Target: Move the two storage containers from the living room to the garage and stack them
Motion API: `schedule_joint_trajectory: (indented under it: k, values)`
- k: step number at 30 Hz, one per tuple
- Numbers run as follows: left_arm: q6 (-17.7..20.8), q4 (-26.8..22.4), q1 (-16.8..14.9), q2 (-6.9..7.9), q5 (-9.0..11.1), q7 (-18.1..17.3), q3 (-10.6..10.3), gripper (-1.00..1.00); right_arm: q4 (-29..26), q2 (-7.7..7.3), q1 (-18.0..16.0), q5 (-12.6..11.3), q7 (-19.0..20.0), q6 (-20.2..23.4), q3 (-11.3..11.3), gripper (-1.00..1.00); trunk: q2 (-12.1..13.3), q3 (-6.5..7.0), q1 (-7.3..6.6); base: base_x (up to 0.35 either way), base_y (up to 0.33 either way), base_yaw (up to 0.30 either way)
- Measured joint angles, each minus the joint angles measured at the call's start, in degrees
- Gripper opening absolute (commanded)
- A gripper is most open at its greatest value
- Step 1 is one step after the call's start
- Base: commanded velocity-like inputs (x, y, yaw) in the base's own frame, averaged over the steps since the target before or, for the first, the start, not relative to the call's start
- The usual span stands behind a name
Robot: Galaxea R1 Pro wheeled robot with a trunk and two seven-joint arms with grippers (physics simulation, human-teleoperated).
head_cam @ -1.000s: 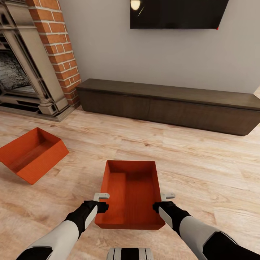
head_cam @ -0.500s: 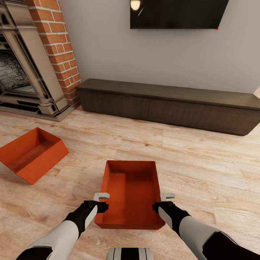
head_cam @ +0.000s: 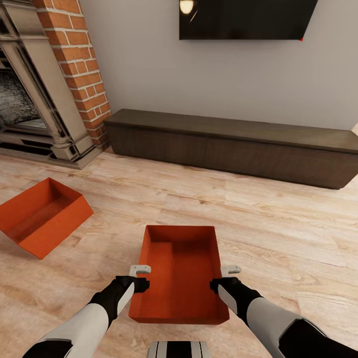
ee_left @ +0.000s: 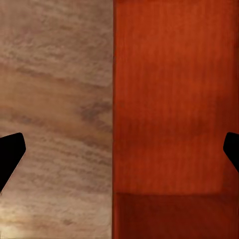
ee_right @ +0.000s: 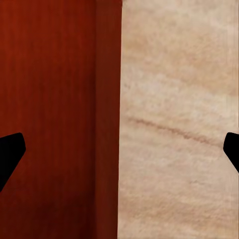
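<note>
One orange-red storage container (head_cam: 181,273) sits on the light wood-plank floor (head_cam: 278,223) of the living room, just in front of me. My left gripper (head_cam: 140,278) stands open over its left wall and my right gripper (head_cam: 222,278) open over its right wall. In the left wrist view the container's wall (ee_left: 115,99) runs between the wide-apart fingertips (ee_left: 10,152). The right wrist view shows the same, with the wall (ee_right: 108,99) between spread fingertips (ee_right: 10,152). The second container (head_cam: 42,216) lies on the floor at the left, turned at an angle.
A long dark low cabinet (head_cam: 233,144) runs along the grey wall ahead, under a wall TV (head_cam: 246,19). A brick column (head_cam: 77,64) and fireplace (head_cam: 30,99) stand at the left. Open plank floor spreads to the right of the near container.
The whole picture has shifted slightly, so the camera moved. The near container now shows a little larger and lower. Both grippers keep their places at its walls.
</note>
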Motion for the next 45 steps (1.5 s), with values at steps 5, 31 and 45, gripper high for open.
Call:
schedule_joint_trajectory:
  k: [5,31,45]
  values:
    - [0.03,0.05,0.0,-0.06,0.01,-0.02,0.0,1.0,0.0,0.0,0.0,-0.05,0.0,0.0,0.0,1.0,0.0,0.0,0.01,0.019,0.0,0.0]
    - [0.13,0.01,0.0,-0.11,0.26,-0.03,0.08,1.0,0.0,-0.08,0.0,-0.08,0.0,0.0,0.0,1.0,0.0,0.0,0.01,0.0,0.0,0.0]
    - [0.46,0.53,0.0,-0.15,0.37,0.0,0.16,1.0,0.25,0.11,0.0,-0.15,0.0,0.0,-0.26,1.0,0.0,0.0,0.01,0.0,0.0,0.0]
